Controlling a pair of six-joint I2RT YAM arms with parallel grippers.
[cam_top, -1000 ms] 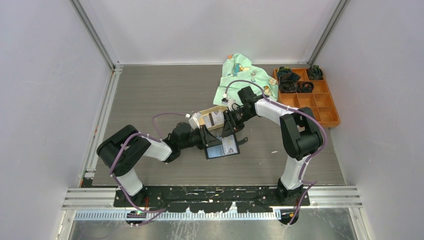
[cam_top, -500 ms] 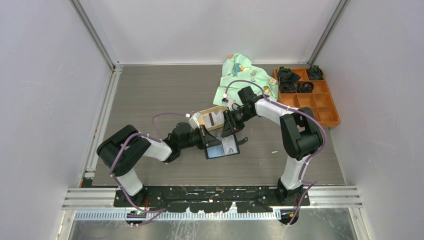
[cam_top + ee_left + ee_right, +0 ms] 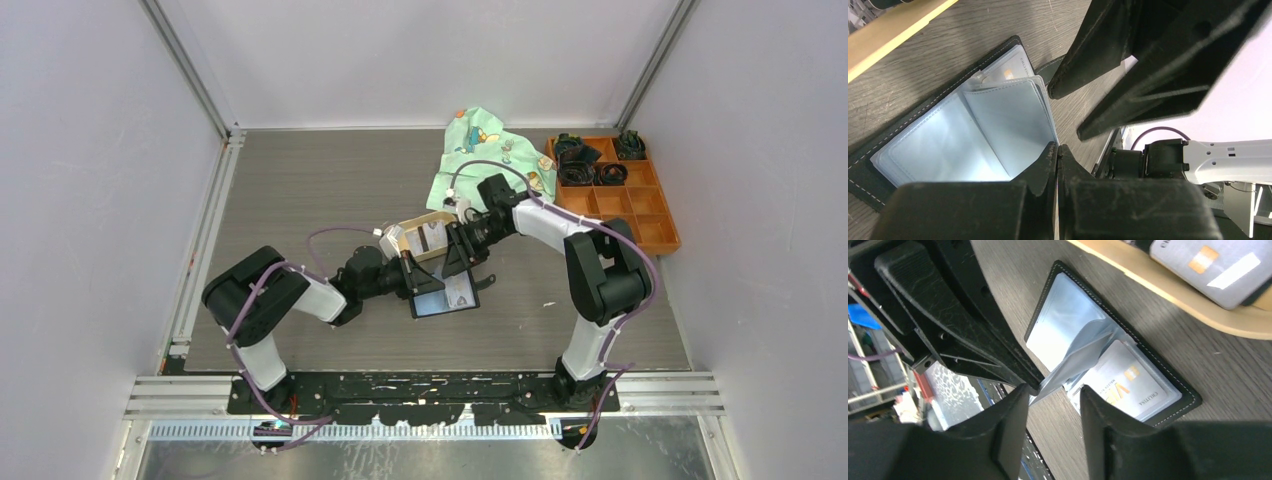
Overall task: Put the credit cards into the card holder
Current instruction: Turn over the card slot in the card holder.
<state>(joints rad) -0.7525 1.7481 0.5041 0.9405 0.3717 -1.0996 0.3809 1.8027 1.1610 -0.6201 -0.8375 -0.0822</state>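
Card holder (image 3: 444, 297) lies open on the counter (image 3: 300, 200) at frame centre, one credit card (image 3: 1125, 382) showing in a pocket. Left tool (image 3: 1057, 150) clenched on a clear sleeve (image 3: 1075, 360), held raised. Right tool (image 3: 1053, 389) released, just above it.

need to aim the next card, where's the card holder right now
The card holder lies open on the table at the centre of the top view, just near-side of the tan tray, between the left gripper and right gripper.
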